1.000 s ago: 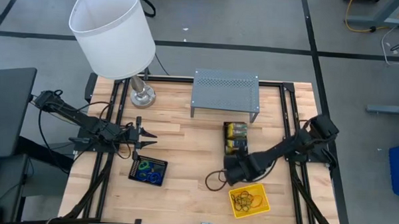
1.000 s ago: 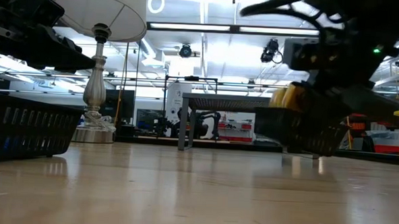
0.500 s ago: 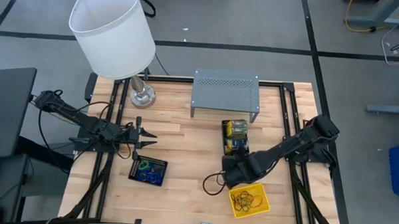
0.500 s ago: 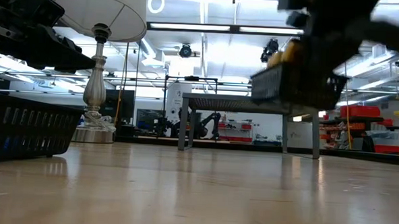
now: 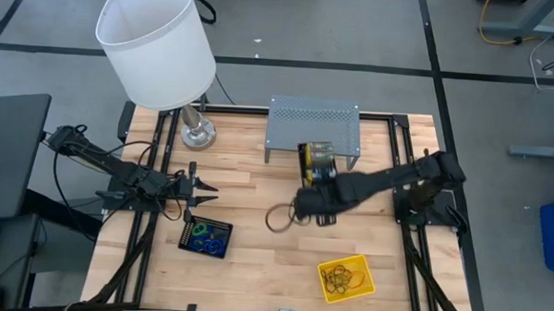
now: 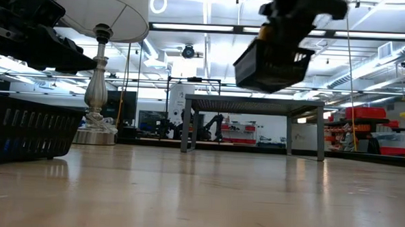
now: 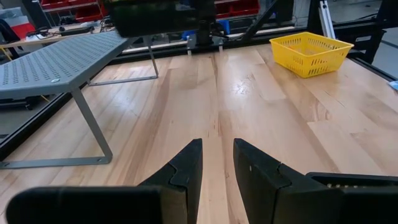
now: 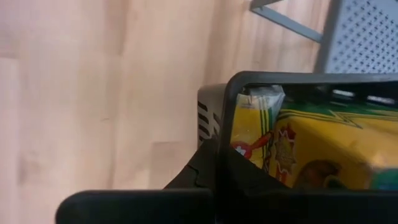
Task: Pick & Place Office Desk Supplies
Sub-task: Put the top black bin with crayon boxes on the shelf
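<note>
High view: we are carrying the black mesh tray [image 5: 315, 163] of crayon boxes [image 5: 319, 157], right claw [image 5: 305, 195] clamping its rim, beside the grey shelf [image 5: 313, 125]; a tilt risks spilling boxes.

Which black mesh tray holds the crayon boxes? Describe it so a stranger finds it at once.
Start at the grey perforated metal shelf at the table's back edge. Just in front of it, the right gripper holds a black mesh tray of yellow-and-green crayon boxes above the wood. The other black mesh tray, front left, sits on the table holding rubber bands.
</note>
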Available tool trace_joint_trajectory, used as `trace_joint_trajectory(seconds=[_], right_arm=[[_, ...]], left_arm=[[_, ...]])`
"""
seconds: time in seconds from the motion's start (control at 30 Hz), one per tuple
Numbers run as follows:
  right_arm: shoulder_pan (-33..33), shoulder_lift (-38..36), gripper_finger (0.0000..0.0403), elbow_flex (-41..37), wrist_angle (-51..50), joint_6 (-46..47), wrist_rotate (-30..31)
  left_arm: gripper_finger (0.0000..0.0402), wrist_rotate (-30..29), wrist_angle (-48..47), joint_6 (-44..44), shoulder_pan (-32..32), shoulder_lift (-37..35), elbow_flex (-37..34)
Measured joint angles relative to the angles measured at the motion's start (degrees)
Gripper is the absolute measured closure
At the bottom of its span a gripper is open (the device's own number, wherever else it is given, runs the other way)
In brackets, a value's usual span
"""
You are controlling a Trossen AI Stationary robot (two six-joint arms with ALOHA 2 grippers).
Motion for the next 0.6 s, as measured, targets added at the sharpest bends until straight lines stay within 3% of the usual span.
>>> trace_joint_trajectory(seconds=[0.33,0.6], right_arm=[[-13.1,0.0,0.0402,4.2,3.3,-14.5,-2.3],[-23.2,0.0,0.0402,6.5,10.8,-24.2,-10.1]], left_arm=[[0.0303,0.0,0.0,0.1,0.0,0.0,0.0],[0.0303,0.0,0.0,0.1,0.0,0.0,0.0]])
